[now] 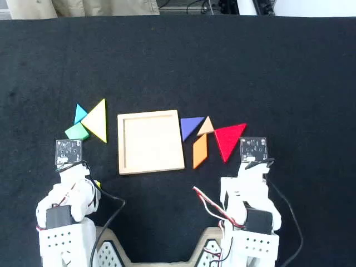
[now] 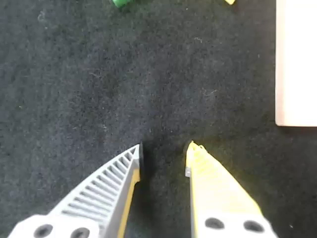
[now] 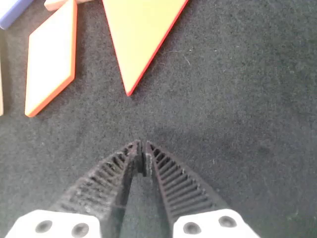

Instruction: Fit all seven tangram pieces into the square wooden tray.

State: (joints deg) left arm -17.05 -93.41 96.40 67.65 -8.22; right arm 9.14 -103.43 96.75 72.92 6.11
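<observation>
The left gripper (image 2: 163, 148) hangs over the black cloth (image 1: 178, 67) left of the square wooden tray (image 1: 150, 142), off its near-left corner. Its fingers stand partly open with a clear gap between the tips, and they hold nothing. Also left of the tray, the green piece (image 1: 77, 132) lies farthest out, with the cyan triangle (image 1: 80, 113) just behind it. The large yellow triangle (image 1: 97, 120) lies beside both of them, nearer the tray but apart from its left edge.

Off the tray's right edge, the blue triangle (image 1: 191, 126) lies closest, at the far corner. The small peach triangle (image 1: 206, 127) is against it, and the orange parallelogram (image 1: 199, 150) is just in front of them. The large red triangle (image 1: 228, 139) lies farther right.

The right gripper (image 3: 141, 146) hovers right of the tray, near the red triangle's tip. Its fingertips are pressed together on nothing.
</observation>
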